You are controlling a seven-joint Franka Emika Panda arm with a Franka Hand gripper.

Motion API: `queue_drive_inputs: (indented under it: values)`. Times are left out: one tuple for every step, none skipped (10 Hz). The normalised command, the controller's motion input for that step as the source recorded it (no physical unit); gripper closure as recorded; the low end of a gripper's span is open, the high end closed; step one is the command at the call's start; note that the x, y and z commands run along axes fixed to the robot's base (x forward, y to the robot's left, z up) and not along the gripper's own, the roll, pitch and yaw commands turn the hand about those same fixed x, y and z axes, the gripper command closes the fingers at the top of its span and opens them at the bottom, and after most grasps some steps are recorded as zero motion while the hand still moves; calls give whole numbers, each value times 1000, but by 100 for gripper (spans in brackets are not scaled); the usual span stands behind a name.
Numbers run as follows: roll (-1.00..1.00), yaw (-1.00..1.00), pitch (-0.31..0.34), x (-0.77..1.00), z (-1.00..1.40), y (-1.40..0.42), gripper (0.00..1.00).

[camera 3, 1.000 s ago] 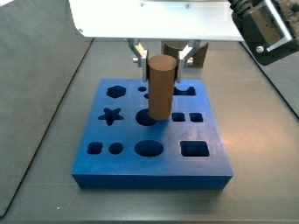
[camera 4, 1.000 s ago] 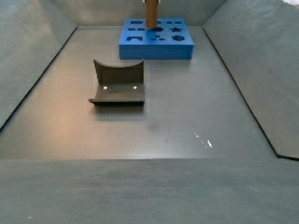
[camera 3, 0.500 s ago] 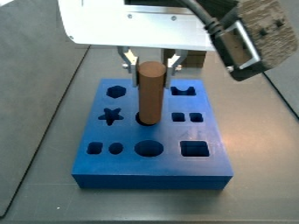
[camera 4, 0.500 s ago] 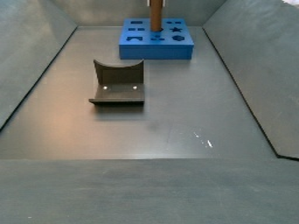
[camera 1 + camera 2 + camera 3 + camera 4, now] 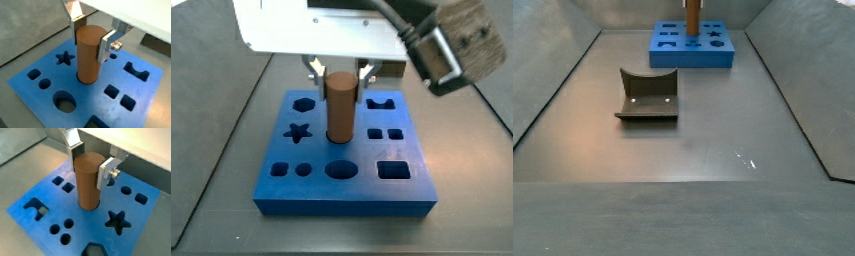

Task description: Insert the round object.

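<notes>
Standing upright in a round hole mid-block: the peg [image 5: 89, 54], on the blue block [image 5: 47, 95] at the bench's far edge. Gripper [image 5: 91, 164] straddles the peg top; fingers [image 5: 105, 46] just beside it, contact unclear. Fixture [image 5: 648, 95] sits mid-bench, well apart.

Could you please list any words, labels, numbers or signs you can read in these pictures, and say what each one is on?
None can be read: the blue block, the round object standing in its hole, the tool around the peg's top and the dark grey block on the floor all show plain, unmarked surfaces.
</notes>
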Motion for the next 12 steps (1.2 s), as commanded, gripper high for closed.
queue_drive_inputs:
  values:
    - [-169, -14, 0, -60, -194, 0, 100]
    - [-160, -6, -9, -43, -234, 0, 100]
    - [-80, -29, -7, 0, -309, 0, 100]
    - [0, -34, 0, 29, -266, 0, 100]
    - [0, -20, 0, 11, -211, 0, 100]
    - [0, -17, 0, 0, -243, 0, 100]
    - [0, -17, 0, 0, -226, 0, 100]
    - [0, 0, 0, 0, -214, 0, 100]
    - [0, -3, 0, 0, -240, 0, 100]
    - [0, 0, -60, 0, -294, 0, 100]
    - [-30, 0, -183, -40, -357, 0, 100]
    - [0, 0, -230, -134, -274, 0, 100]
